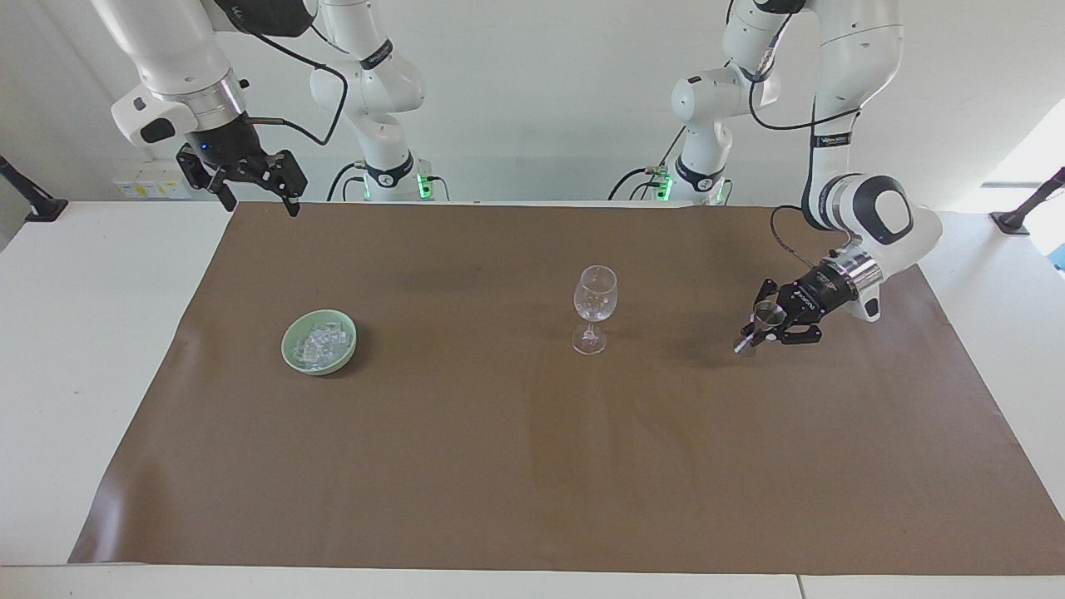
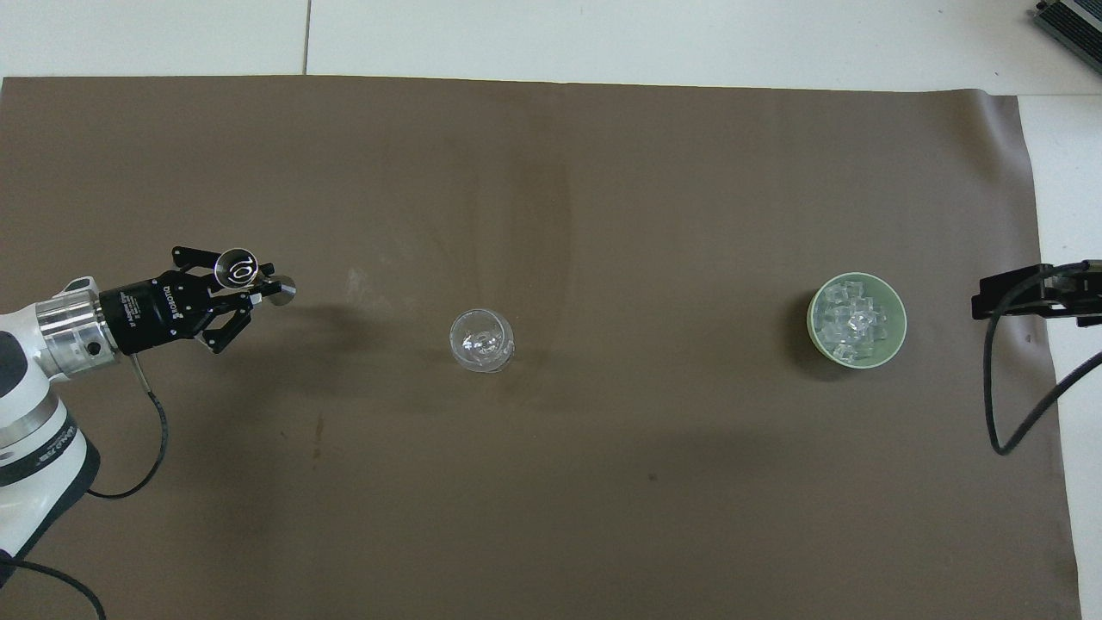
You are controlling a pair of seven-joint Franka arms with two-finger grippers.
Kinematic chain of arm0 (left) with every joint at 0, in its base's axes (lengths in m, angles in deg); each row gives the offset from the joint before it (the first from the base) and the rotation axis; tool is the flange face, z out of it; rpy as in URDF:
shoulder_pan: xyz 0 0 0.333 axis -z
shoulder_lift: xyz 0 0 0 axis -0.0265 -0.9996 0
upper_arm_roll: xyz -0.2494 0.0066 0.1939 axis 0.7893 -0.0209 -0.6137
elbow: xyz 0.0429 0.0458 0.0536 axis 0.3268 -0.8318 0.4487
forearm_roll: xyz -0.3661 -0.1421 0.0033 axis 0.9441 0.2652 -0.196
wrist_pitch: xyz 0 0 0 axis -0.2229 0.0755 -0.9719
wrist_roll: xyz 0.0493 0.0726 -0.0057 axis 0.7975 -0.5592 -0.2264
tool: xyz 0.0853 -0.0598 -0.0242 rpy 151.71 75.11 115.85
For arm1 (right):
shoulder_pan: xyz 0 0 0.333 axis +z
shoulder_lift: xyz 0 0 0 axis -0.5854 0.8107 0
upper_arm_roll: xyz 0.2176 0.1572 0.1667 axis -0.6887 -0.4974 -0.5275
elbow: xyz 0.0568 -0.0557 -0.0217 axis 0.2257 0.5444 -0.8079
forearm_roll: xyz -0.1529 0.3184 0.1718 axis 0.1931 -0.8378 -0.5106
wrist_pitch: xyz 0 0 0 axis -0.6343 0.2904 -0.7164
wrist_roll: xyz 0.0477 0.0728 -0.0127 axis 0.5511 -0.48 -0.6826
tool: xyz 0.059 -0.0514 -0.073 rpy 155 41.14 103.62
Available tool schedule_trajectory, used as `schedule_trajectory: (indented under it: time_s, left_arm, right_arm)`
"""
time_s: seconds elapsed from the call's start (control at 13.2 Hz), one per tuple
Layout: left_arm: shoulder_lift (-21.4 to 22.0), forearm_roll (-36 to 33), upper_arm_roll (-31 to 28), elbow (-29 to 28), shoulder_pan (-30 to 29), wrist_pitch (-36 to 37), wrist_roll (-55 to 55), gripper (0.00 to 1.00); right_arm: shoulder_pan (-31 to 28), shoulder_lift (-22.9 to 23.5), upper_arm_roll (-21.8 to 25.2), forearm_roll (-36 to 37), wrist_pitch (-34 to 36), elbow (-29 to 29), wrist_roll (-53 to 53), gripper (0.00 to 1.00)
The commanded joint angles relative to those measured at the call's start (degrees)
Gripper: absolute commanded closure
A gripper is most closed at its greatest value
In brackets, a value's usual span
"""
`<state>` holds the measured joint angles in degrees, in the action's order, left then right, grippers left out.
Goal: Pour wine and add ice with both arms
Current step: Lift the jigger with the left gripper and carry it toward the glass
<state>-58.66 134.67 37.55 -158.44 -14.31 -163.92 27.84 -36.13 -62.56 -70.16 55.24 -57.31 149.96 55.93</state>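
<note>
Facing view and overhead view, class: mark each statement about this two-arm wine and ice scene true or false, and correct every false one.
1. The left gripper is shut on a small metal jigger. True.
2. The ice lies in the wine glass. False: the cubes lie in the pale green bowl; the glass holds none.
3. The right gripper is open, raised over the mat's edge by the robots. True.
4. The wine glass lies on its side. False: it stands upright on the brown mat.
5. The bowl is at the left arm's end of the table. False: it sits toward the right arm's end.
</note>
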Motion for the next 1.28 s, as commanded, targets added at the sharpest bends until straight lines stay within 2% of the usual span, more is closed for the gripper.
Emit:
schedule_trajectory:
  time_s: [0.0,0.38,0.76,0.91,1.21]
  left_arm:
    - [4.13,-3.33,-0.72,0.03,2.41,0.38,-7.16,1.0]
    - [8.7,-3.95,-0.63,0.21,8.03,0.03,-13.23,1.0]
    - [12.65,-7.81,-0.46,-0.31,13.83,-0.84,-16.84,1.0]
    - [15.2,-7.99,-0.02,-2.24,15.85,-2.86,-17.02,1.0]
    - [16.18,-8.43,3.22,-4.09,17.45,-8.22,-17.02,1.0]
  right_arm:
    - [-0.14,-0.44,-0.16,-0.61,0.6,0.24,0.81,0.0]
    - [-0.14,-0.44,-0.16,-0.7,0.6,0.24,0.81,0.0]
    - [-0.14,-0.44,-0.16,-0.7,0.6,0.24,0.81,0.0]
    - [-0.14,-0.44,-0.16,-0.7,0.6,0.24,0.81,0.0]
    - [-0.14,-0.44,-0.16,-0.7,0.6,0.24,0.81,0.0]
